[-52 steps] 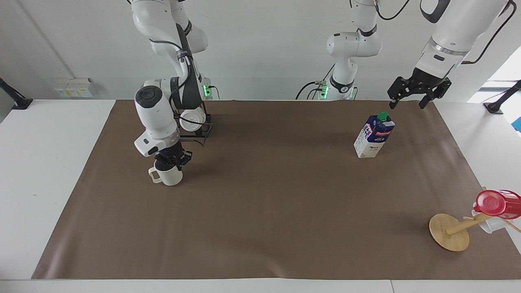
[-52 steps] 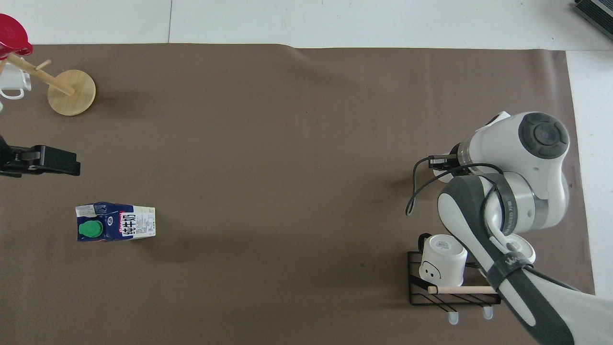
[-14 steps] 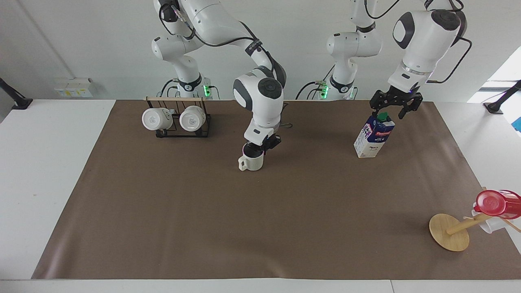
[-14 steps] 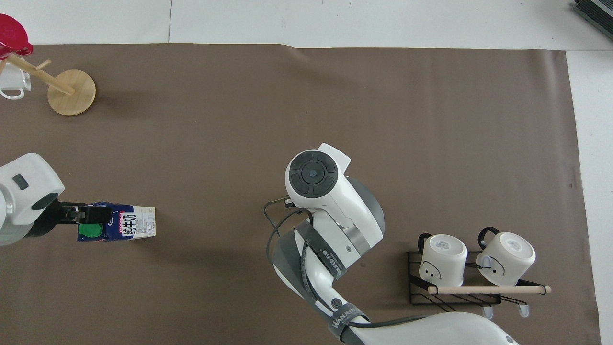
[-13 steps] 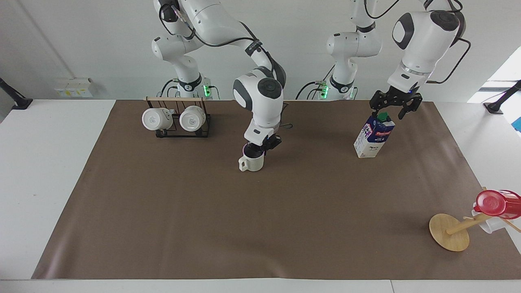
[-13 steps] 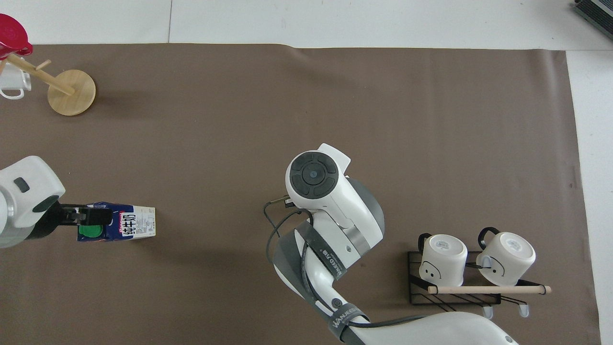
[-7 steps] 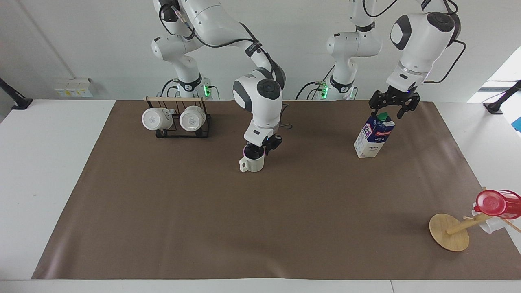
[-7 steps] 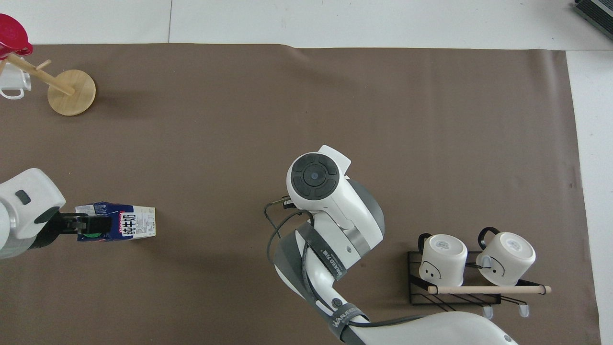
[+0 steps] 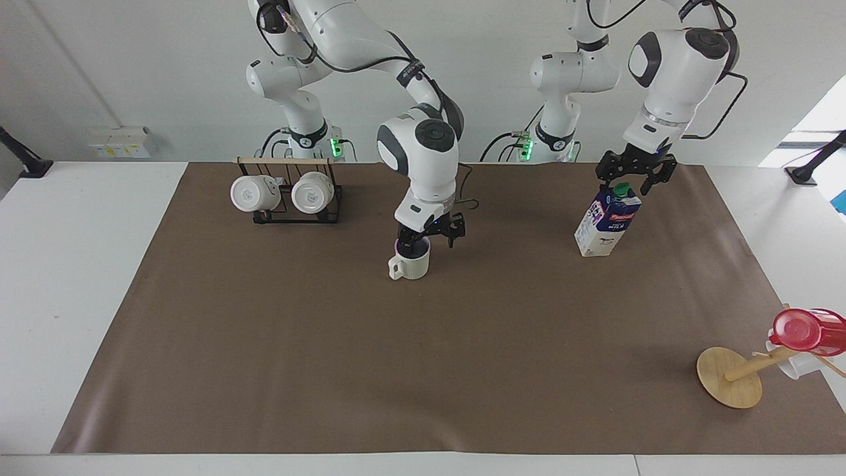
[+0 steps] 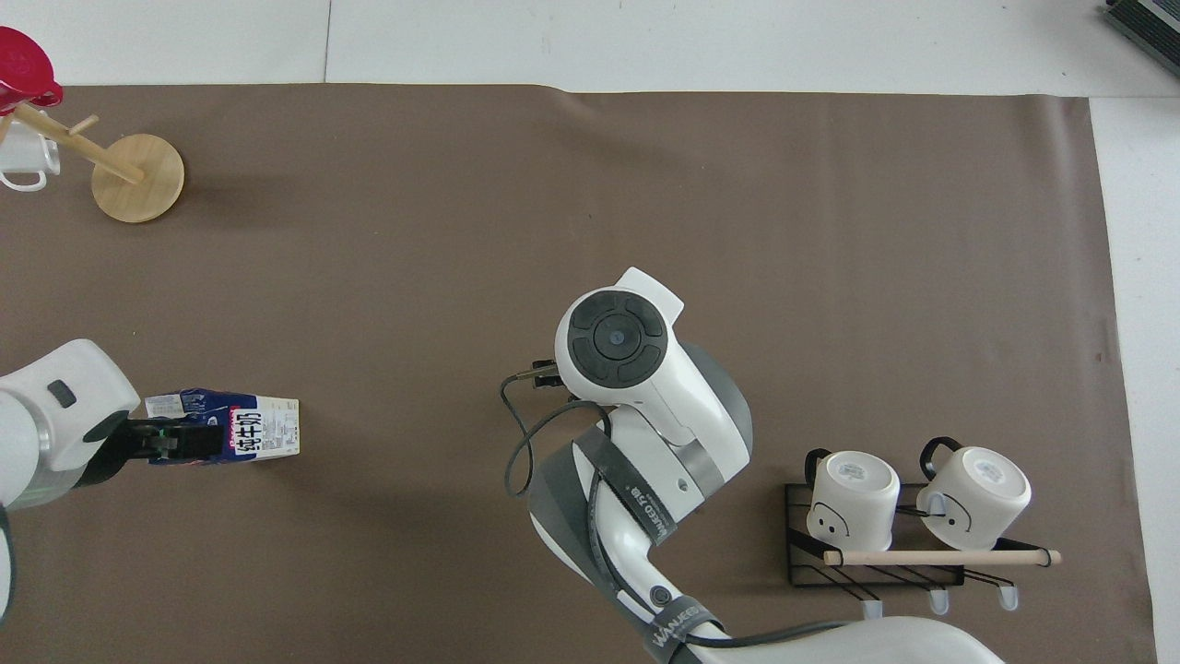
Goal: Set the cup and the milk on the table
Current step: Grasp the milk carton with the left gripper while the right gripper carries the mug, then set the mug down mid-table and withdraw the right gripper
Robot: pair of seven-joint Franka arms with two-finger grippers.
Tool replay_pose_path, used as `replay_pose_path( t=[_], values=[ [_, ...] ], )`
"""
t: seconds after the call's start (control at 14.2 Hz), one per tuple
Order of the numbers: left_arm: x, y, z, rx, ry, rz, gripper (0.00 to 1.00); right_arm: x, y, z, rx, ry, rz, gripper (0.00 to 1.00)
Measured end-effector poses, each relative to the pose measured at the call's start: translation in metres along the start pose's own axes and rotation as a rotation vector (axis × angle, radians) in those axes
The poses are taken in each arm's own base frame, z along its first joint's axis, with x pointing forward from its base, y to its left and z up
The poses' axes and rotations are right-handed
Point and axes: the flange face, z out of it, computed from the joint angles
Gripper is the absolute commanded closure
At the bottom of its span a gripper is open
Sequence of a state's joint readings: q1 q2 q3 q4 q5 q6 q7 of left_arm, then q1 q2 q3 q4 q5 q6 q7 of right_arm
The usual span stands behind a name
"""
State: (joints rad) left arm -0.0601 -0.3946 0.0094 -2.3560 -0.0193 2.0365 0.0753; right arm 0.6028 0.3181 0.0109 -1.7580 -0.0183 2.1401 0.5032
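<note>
Brown-sheeted table bears cup, milk.

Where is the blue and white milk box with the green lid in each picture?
Facing view: the tall blue-and-white milk carton stands toward the picture's right, under the left hand.
Overhead view: the same carton sits at the picture's left edge.
Shared landmark: the round wooden mug stand.

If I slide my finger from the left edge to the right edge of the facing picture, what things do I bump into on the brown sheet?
Black mug rack → cup → milk → wooden mug tree → red cup.
</note>
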Motion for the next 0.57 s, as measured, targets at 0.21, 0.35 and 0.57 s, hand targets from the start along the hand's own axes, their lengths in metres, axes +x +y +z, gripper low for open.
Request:
replay_pose_path(
  t=[0.21, 0.35, 0.57],
  values=[
    [-0.001, 0.001, 0.003, 0.001, 0.005, 0.002, 0.0, 0.008, 0.028, -0.053, 0.026, 0.061, 0.045, 0.0],
    [-0.002, 0.001, 0.01, 0.002, 0.012, 0.001, 0.0, 0.012, 0.051, -0.079, 0.031, 0.081, 0.08, 0.0],
    [-0.002, 0.001, 0.015, 0.003, 0.021, 0.001, 0.0, 0.015, 0.08, -0.101, 0.026, 0.086, 0.125, 0.0]
  ],
)
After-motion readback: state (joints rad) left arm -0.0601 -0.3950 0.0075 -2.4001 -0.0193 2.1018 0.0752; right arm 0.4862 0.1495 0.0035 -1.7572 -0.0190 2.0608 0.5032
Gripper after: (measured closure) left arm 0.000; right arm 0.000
